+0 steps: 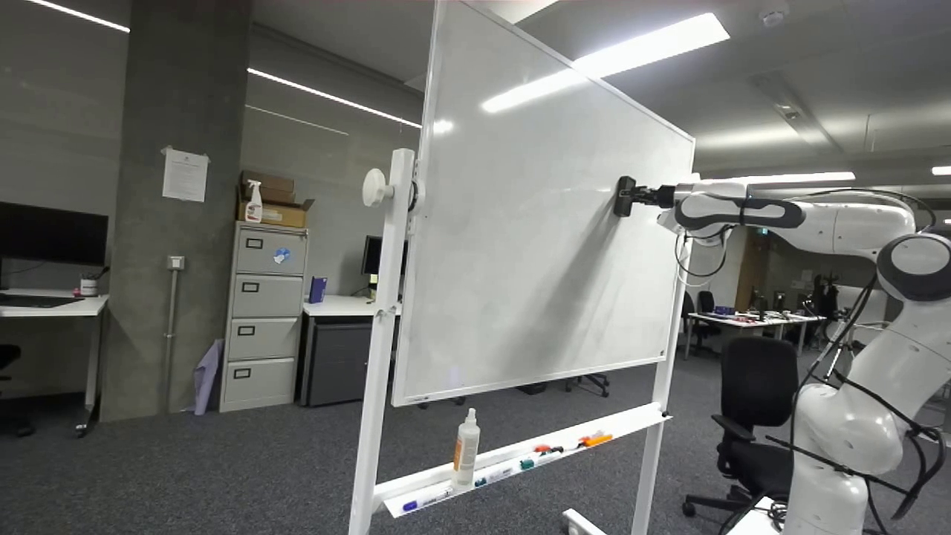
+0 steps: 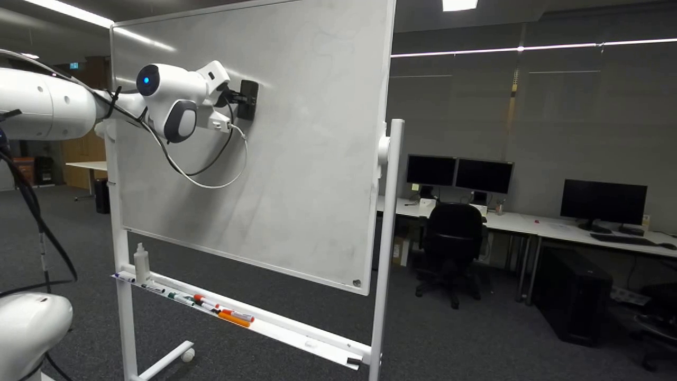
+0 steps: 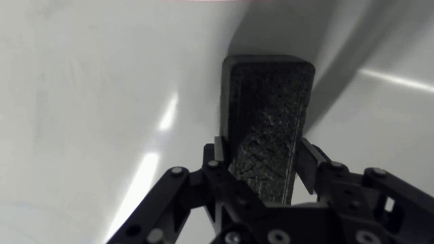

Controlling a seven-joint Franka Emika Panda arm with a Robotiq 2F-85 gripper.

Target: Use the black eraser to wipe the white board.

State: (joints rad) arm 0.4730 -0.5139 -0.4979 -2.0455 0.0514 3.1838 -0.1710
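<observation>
Gripper [image 3: 262, 159] clamped on black eraser [image 3: 271, 95]. In wrist view eraser sits btwn the two fingers [image 3: 309, 166], one per long side, both apparently touching. Upper end pokes well past the fingers; lower end runs behind gripper parts, so partly hidden. Broad dark back faces this view, w/ scuffs + light scratches; leans a bit.

Both ext. views: eraser at the very tip of gripper, long axis approx. vert., fingers meeting it abt mid-length. It's up at the face of white board [image 1: 505, 260], upper half, well above btm edge. Looks flat to the surface; can't tell if full contact. Shadow [image 1: 576, 290] falls down the board below it. Arm [image 1: 869, 227] reaches in roughly horiz. at eraser height.

Below board: tray [image 2: 285, 334] on white stand [image 1: 383, 334], w/ bottle [image 1: 466, 453] upright + several markers [image 2: 206, 301] lying along it (blue, green, red, orange seen), all well apart from gripper. Bkgd, ext. views: filing cabinet [image 1: 267, 297], office chair [image 1: 759, 386], monitors [image 2: 431, 170] on desk.
</observation>
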